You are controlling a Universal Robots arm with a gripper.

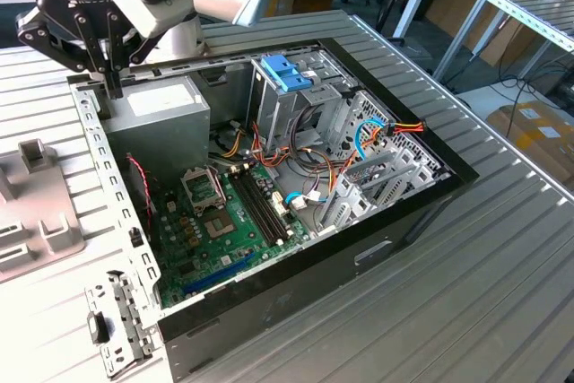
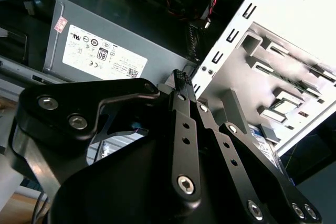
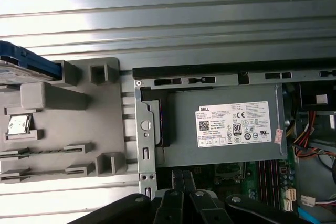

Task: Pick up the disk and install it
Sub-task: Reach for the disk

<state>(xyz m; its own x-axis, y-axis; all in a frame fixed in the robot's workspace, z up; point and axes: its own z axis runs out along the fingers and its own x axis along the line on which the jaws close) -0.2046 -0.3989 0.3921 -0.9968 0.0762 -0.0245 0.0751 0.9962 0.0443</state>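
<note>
The jaws, pinched together and empty, hang over the case (image 1: pixel 90 132) rim. The disk (image 3: pixel 23 62) sits in a fixture (image 3: pixel 68 124) well apart from them. It looks stiff, dense and shock-sensitive, probably best gripped by its long edges.

tool (image 2: pixel 181 77): black, with silvery screw heads.
disk (image 3: pixel 23 62): silvery face, dark blue trim along its edge.
power supply (image 1: pixel 166 114): grey box, white label with black print.
motherboard (image 1: pixel 211 230): green, with black slots.
latch piece (image 1: pixel 287 72): light blue.
cables (image 1: pixel 405 128): a bundle of red, yellow, orange and black.
computer case (image 1: pixel 296 284): black outer shell, pale silver frame inside.
holder block (image 3: pixel 68 124): plain pale grey.
tabletop (image 1: pixel 502 275): silver-grey, ribbed in parallel lines.
</note>
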